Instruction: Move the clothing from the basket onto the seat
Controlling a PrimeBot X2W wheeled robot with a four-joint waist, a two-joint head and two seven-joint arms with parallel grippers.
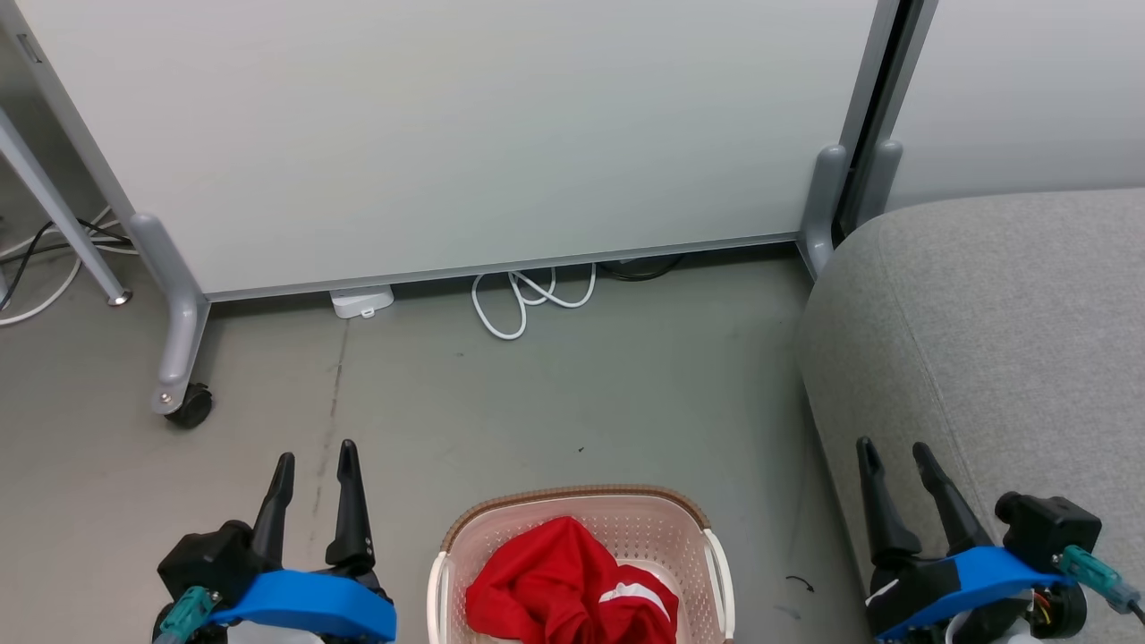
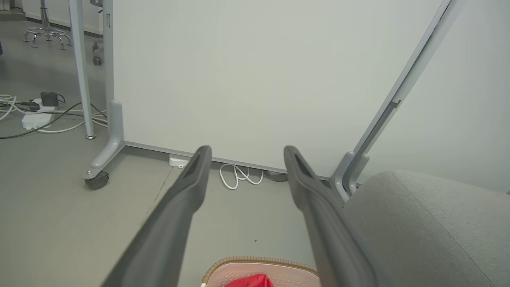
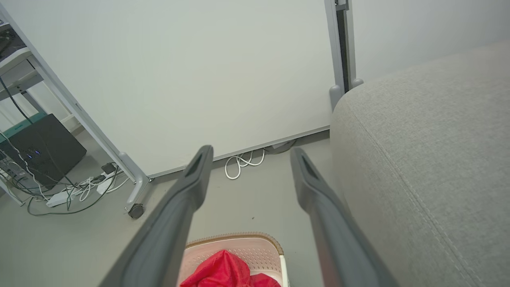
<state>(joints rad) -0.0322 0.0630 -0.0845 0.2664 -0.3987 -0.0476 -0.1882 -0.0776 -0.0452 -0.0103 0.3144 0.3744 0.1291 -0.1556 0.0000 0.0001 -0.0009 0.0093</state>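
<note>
Left gripper (image 1: 317, 451) and right gripper (image 1: 892, 444) flank the basket (image 1: 572, 494), both open, empty; clothing (image 1: 555, 572) lies inside, seat (image 1: 1002, 313) to its right.

Left gripper (image 1: 317, 450) and right gripper (image 1: 891, 444): black tapered fingers (image 1: 273, 510), blue brackets (image 1: 304, 604)

Red clothing (image 1: 572, 586) with white stripe, crumpled inside cream perforated basket (image 1: 626, 523), brown rim, upright on the floor. Light grey fabric seat (image 1: 1002, 322) just right of basket, rounded edge, stitched seam.
</note>
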